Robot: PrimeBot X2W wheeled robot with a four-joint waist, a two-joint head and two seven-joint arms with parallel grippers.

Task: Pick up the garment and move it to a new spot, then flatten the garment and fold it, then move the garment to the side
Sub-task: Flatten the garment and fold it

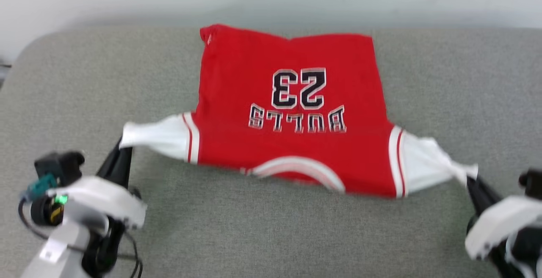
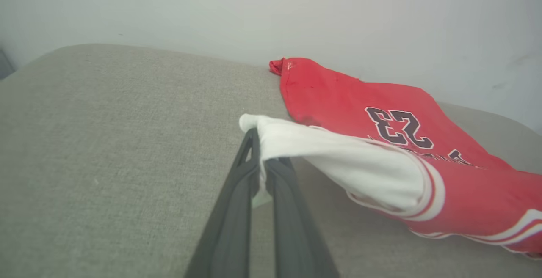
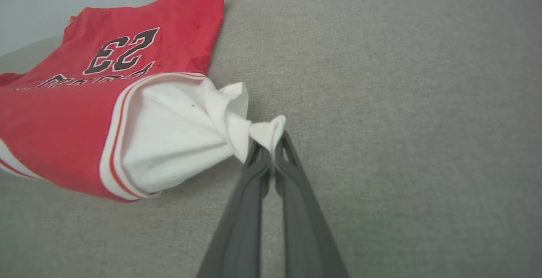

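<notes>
The garment [image 1: 292, 151], lettering-up in the head view, has sleeve tips [image 2: 250, 122] clamped by left hand [image 2: 257, 151] and right hand [image 3: 271, 144].

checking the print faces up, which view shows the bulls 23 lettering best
Head view: the whole lettering shows, upside down, on the garment. Both wrist views show it slanted, with 23 clear but BULLS partly hidden.

The left gripper [image 1: 122, 149] is reaching forward at lower left, 2 fingers pinching shut on the garment [image 1: 288, 100]; the right gripper [image 1: 471, 180] is mirroring it at lower right, clamping likewise.
</notes>
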